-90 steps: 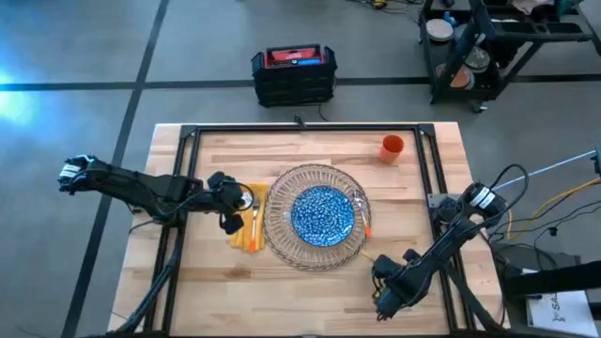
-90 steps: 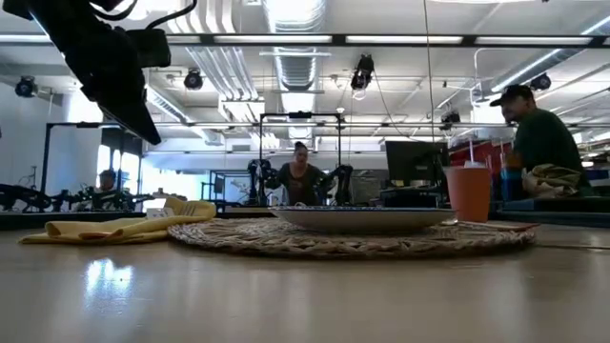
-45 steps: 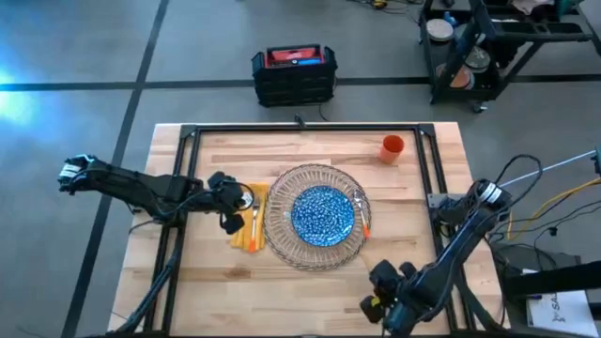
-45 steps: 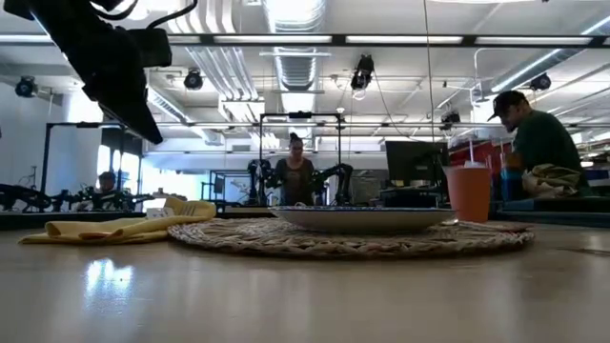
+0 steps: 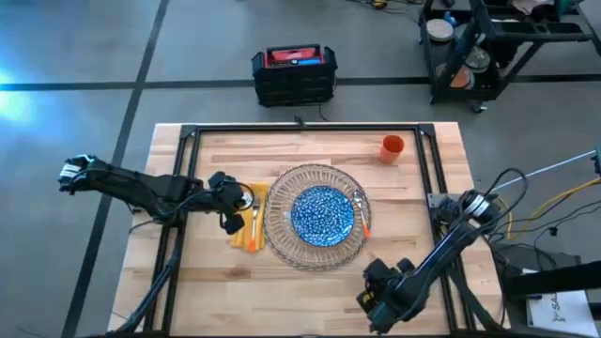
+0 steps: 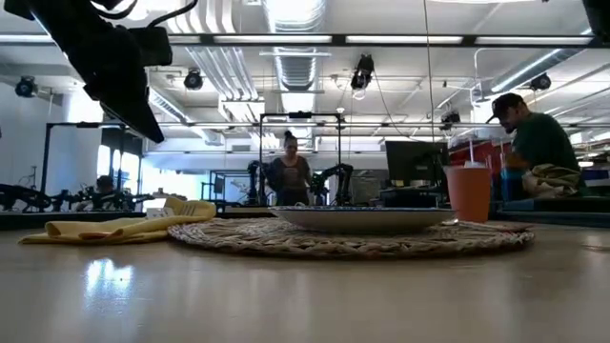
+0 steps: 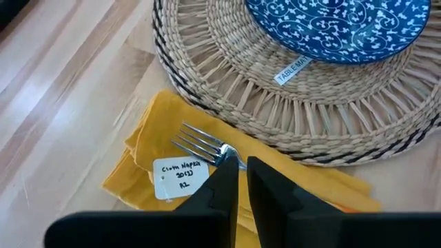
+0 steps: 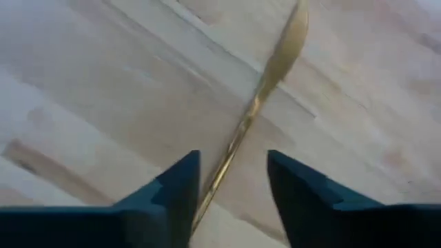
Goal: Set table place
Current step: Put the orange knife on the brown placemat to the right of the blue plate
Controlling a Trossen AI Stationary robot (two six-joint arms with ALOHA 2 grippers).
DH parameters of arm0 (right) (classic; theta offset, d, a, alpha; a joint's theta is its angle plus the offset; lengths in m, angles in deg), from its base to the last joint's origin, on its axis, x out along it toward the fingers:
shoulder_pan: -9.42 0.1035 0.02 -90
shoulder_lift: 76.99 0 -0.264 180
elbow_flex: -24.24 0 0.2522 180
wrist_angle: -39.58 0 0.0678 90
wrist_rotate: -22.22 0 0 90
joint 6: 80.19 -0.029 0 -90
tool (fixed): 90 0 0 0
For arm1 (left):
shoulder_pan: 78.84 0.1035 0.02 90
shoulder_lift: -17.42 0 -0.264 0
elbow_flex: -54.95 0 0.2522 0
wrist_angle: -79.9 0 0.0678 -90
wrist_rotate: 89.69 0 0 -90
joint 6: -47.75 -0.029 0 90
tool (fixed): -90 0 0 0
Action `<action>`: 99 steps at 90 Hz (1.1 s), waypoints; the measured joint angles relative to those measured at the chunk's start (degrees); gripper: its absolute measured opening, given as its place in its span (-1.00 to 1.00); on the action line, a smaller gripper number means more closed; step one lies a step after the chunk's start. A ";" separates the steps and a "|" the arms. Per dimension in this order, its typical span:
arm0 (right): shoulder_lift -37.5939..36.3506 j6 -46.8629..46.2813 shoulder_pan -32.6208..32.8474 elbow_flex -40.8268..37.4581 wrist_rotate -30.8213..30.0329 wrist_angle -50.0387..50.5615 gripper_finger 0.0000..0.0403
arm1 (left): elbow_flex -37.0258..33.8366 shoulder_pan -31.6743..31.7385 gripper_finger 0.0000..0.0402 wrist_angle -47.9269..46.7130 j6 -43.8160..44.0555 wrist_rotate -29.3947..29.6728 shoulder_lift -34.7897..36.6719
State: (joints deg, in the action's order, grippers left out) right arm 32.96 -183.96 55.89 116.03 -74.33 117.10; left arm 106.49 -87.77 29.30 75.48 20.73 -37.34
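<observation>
My left end effector (image 7: 238, 180), fingers clenched, hovers over the fork (image 7: 207, 148) on the yellow napkin (image 5: 246, 221). My right end effector (image 8: 231, 180), released, sits low over the tabletop (image 5: 310, 150), seemingly straddling a slim golden utensil (image 8: 265, 89) to pick it up.

A white tag (image 7: 293, 70) on the round woven straw mat (image 7: 227, 96) reads "TABLE MAT"; a white handwritten label (image 7: 178, 176) (lower left of the frame) on the yellow cloth napkin (image 7: 148, 141) reads "Cloth Napkin".

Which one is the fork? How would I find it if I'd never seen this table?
Start at the big round woven mat in the middle of the wooden table. Beside it, on the left arm's side, lies a yellow napkin with a white label. The fork rests on that napkin, the only thing there with shiny metal prongs.
</observation>
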 joint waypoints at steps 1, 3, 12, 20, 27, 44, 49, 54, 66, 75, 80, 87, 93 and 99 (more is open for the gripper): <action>0.16 -0.21 -0.07 -0.08 0.40 -0.06 -0.06 | 0.00 0.00 -0.90 0.01 0.00 0.00 0.00; 0.48 -0.57 -0.27 -0.20 1.07 -0.18 -0.02 | 0.00 0.00 -0.90 0.02 0.00 0.00 0.00; 1.56 -2.02 -1.07 -0.65 3.75 -1.64 0.11 | 0.00 0.00 -0.90 0.02 0.00 -0.03 0.00; 1.97 -2.34 -1.51 -0.89 4.02 -3.19 0.16 | 0.00 0.00 -0.90 -0.02 0.00 -0.07 0.00; 2.38 -3.20 -1.96 -1.21 4.41 -3.40 0.14 | 0.00 0.01 -0.90 -0.03 -0.28 -0.07 0.00; 2.42 -3.25 -2.70 -3.27 8.10 -7.17 -0.15 | 0.00 0.29 -0.90 0.31 -2.98 1.15 0.00; 2.39 -3.35 -2.64 -3.47 8.06 -7.53 -0.28 | 0.00 0.69 -0.90 0.66 -3.33 1.81 0.00; 2.37 -3.48 -2.67 -3.58 8.08 -7.77 -0.43 | 0.00 1.21 -0.90 1.02 -3.88 2.10 0.00; 2.37 -2.47 -2.59 -3.66 7.89 -7.86 -0.87 | 0.00 2.27 -0.90 2.58 -5.01 2.14 0.00; 2.37 -2.30 -2.42 -3.79 7.77 -6.90 -0.95 | 0.13 2.69 -0.90 3.44 -6.03 2.12 0.00; 2.37 -2.77 -2.09 -3.83 7.13 -6.67 -0.97 | 0.55 2.69 -0.90 3.37 -6.27 2.12 0.00; 2.28 -3.84 -1.23 -3.80 6.00 -6.11 -0.98 | 1.22 2.69 -0.90 3.54 -6.69 2.11 0.00; 2.24 -5.69 -0.37 -3.21 6.12 -3.90 -0.99 | 1.89 2.69 -0.90 3.41 -7.71 2.10 0.00; 1.91 -7.99 0.73 -1.89 6.17 -2.17 -1.00 | 2.57 2.69 -0.90 3.44 -8.01 2.11 0.00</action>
State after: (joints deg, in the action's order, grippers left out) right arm 34.86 -191.95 56.62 114.14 -68.15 114.93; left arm 109.06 -85.08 32.75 67.47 22.84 -37.34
